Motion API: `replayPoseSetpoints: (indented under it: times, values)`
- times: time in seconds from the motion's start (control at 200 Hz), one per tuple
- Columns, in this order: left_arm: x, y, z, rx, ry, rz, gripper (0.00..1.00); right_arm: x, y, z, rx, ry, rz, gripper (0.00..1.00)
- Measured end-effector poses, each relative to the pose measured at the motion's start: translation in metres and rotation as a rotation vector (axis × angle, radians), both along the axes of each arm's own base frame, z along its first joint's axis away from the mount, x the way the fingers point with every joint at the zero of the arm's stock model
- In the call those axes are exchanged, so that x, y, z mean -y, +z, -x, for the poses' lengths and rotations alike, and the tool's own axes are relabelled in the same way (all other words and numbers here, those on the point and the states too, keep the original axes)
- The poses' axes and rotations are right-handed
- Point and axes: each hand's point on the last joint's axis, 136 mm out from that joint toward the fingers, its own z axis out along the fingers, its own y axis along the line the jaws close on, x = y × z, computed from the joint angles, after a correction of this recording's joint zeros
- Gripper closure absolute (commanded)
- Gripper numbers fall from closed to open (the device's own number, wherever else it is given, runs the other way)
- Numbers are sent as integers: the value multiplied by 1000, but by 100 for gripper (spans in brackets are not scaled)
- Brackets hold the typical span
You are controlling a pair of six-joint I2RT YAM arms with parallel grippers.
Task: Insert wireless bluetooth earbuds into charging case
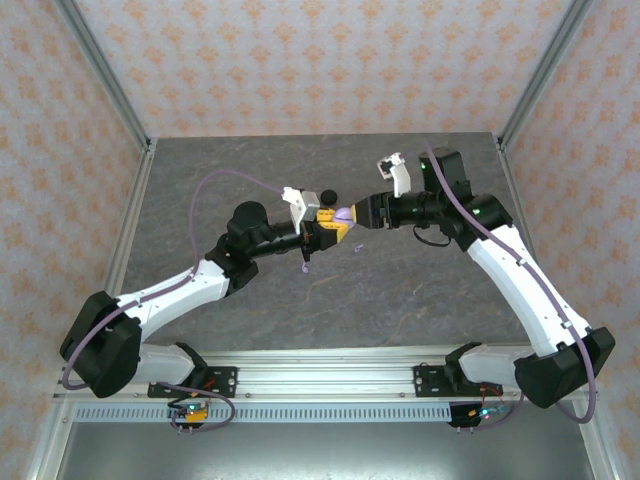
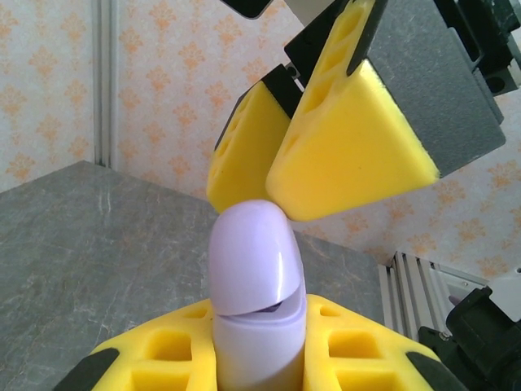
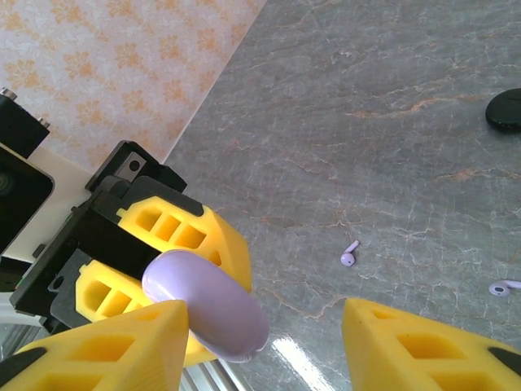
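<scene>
Lilac case (image 1: 343,214) well inside table (image 1: 420,300) edges

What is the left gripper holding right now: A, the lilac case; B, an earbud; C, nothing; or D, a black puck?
A: the left gripper is shut around the lower half of the case, seen close up in the left wrist view.

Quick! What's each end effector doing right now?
Left end effector: closed, holding the lilac charging case.
Right end effector: open, up against the case's top end.
</scene>
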Motion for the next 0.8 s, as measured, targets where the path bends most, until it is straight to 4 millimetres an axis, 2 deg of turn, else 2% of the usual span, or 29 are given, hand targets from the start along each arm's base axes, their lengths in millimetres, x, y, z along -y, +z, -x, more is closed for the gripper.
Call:
replayPoseSetpoints:
  times: [0.501,0.796]
  values:
    - [2,-2,8,2,-17,-33,85,17,-12,-27,-6,-176,82,48]
    - [-5,-9,-2,-13,63,-68,85,41,-15,-42,-4,-347,141,48]
